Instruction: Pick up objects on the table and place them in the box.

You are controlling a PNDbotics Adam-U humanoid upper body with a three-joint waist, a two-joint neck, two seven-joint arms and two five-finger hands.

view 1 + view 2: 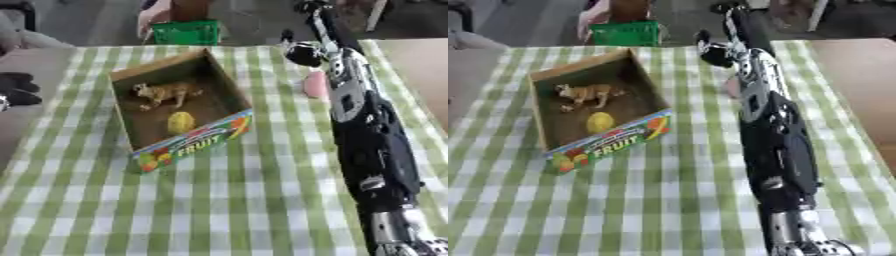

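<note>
Pink object (315, 84): lying on the checked tablecloth (219, 200), right of the box, just beside the right hand.
Right hand (304, 52): reaching far; finger state unclear.
Box (229, 100): holding a toy animal (164, 93) and a yellow fruit (180, 122).

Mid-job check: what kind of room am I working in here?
Likely an indoor lab or demo space set up like a home table: a green-checked tablecloth, a cardboard fruit box with toys in it, a green crate on the floor beyond.
</note>
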